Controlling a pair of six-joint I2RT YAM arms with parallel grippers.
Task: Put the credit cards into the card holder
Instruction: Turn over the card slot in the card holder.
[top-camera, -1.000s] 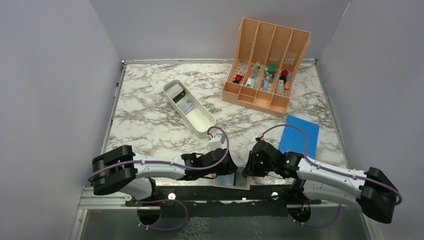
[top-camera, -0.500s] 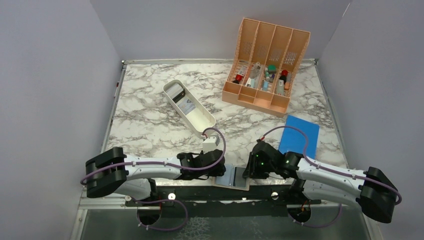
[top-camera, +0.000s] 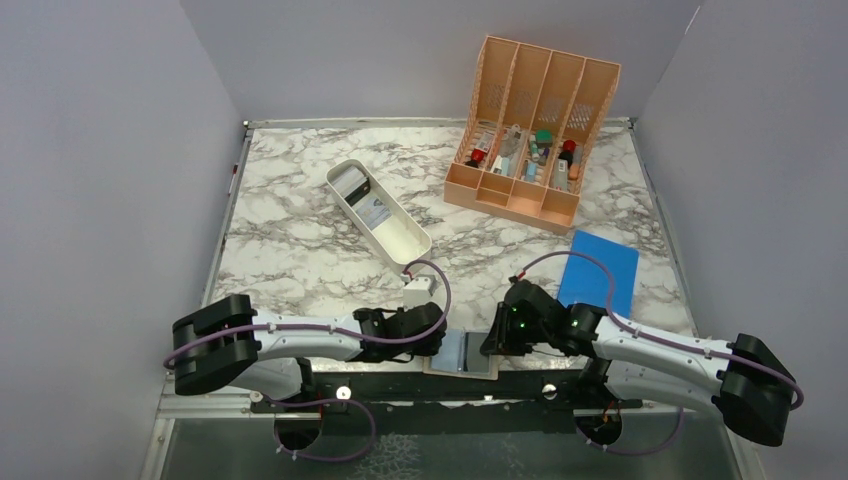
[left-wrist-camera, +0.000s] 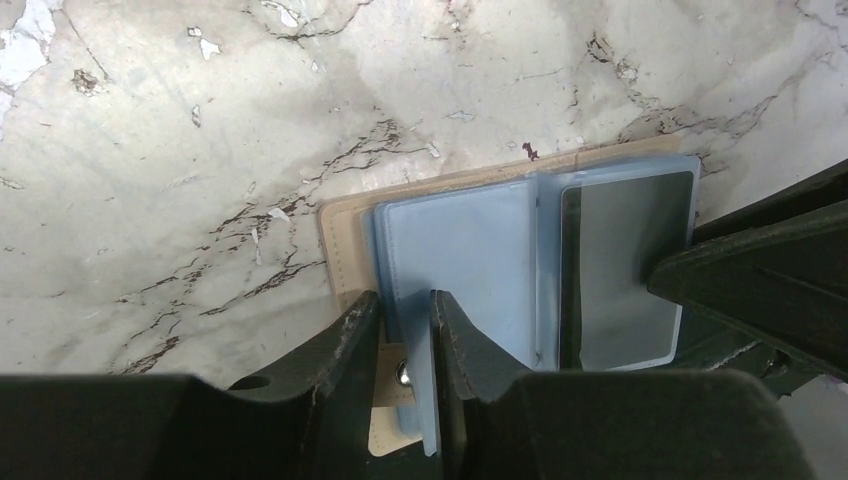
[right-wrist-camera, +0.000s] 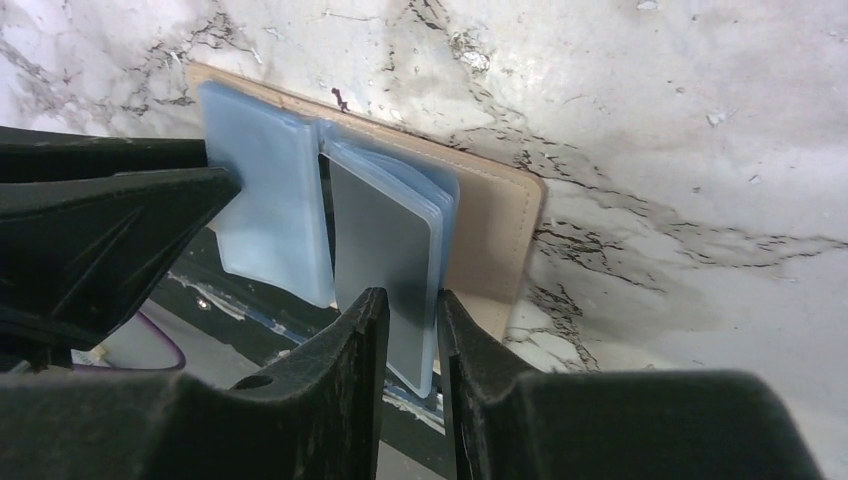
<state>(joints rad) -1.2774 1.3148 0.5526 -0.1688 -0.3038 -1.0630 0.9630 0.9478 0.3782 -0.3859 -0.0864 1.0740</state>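
The card holder (top-camera: 467, 353) lies open at the table's near edge, tan outside (left-wrist-camera: 345, 240) and with blue-grey pockets inside. My left gripper (left-wrist-camera: 405, 340) is shut on the edge of its left pocket pages, beside the snap tab. My right gripper (right-wrist-camera: 412, 320) is shut on the right pocket pages. A grey credit card (right-wrist-camera: 385, 235) sits in the top right pocket and also shows in the left wrist view as the grey card (left-wrist-camera: 620, 270). More credit cards (top-camera: 372, 212) lie in the white tray.
The long white tray (top-camera: 405, 242) stands behind the left arm. A peach slotted organizer (top-camera: 530, 130) holding small items is at the back right. A flat bright-blue rectangle (top-camera: 600, 270) lies by the right arm. The holder overhangs the table's black front rail (top-camera: 440, 385).
The left gripper drew back leftward off the holder, then came in at its left edge. Both grippers' jaws widened and then narrowed onto the pocket pages. The holder now lies spread open.
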